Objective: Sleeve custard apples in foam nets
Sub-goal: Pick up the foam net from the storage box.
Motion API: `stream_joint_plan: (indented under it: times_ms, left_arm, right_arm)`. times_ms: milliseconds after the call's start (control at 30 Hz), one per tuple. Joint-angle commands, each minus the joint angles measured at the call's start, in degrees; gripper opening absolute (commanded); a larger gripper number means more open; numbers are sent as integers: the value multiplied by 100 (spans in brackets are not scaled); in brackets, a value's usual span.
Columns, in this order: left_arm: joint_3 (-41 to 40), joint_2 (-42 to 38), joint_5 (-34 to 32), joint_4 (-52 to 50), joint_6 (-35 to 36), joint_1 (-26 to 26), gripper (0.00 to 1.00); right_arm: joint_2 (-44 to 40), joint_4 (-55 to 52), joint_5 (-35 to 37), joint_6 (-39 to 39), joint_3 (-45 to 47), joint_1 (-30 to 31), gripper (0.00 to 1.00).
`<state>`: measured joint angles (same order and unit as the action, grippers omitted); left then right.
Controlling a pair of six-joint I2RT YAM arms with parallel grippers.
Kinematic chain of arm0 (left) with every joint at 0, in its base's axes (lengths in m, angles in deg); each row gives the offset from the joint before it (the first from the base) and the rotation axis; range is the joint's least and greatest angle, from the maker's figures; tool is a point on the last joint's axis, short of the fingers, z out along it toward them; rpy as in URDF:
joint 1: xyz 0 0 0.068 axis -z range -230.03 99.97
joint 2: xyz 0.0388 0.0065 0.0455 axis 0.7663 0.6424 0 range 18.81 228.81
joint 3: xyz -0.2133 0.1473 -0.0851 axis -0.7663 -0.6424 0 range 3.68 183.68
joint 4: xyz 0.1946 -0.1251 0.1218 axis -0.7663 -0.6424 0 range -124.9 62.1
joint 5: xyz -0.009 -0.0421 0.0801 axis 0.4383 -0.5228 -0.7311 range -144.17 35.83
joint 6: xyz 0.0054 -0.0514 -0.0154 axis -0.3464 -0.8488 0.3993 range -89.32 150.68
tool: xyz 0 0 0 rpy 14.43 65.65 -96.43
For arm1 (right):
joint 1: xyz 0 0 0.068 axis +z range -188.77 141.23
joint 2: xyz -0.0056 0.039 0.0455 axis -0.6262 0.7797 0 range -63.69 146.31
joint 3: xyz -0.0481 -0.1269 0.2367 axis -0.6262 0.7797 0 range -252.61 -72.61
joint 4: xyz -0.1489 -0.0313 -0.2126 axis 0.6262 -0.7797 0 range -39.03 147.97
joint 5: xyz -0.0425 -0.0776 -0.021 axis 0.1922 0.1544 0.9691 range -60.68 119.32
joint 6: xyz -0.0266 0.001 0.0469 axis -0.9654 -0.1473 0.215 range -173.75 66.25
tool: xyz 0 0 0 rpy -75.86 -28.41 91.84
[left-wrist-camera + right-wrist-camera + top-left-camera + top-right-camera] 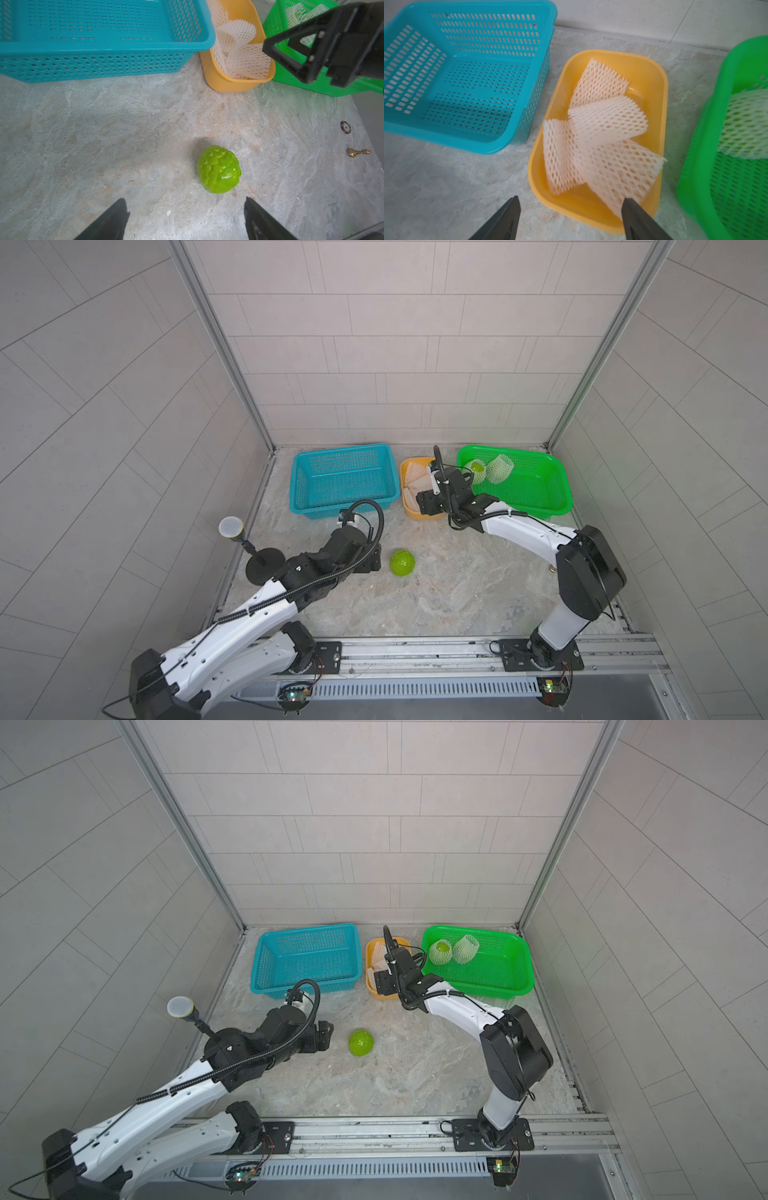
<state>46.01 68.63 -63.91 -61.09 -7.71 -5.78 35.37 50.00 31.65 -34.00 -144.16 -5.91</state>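
A bare green custard apple (402,568) (361,1043) lies on the stone table. My left gripper (185,207) (372,558) is open just short of the apple (218,169), which sits ahead of the jaws and slightly off to one side. My right gripper (571,207) (426,502) hangs open over the near rim of the yellow bin (612,53). Several white foam nets (607,122) (239,41) lie in it, one edge reaching a fingertip (631,209). One netted custard apple and an empty net rest in the green basket (519,973).
An empty teal basket (343,481) stands left of the yellow bin (409,512). A microphone on a black stand (232,526) rises at the table's left edge. A small brass chess piece (358,152) and a round token (345,127) lie near the right edge.
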Motion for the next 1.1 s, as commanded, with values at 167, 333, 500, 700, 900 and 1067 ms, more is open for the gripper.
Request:
stream_joint_plan:
  times_ms: [167,333,500,700,900,1067]
  left_arm:
    - [-241,-306,206,-112,-214,-214,91]
    - [-269,-308,288,-102,-215,-313,91]
    - [-295,-299,357,-50,-222,-374,91]
    - [-341,-272,415,1,-244,-426,91]
    - [-346,-223,472,85,-281,-445,91]
    - [-307,-157,579,236,-283,-448,90]
  right_arm:
    - [1244,-632,942,65,-1294,-43,79]
    - [1822,-963,1243,3,-1933,-42,74]
    - [2221,-1164,1538,-89,-2328,-43,73]
    - [2433,-1266,1801,-195,-2563,-48,58]
    - [2176,-1286,1856,-217,-2512,-43,33]
    - [1651,-1251,1682,-265,-2224,-43,12]
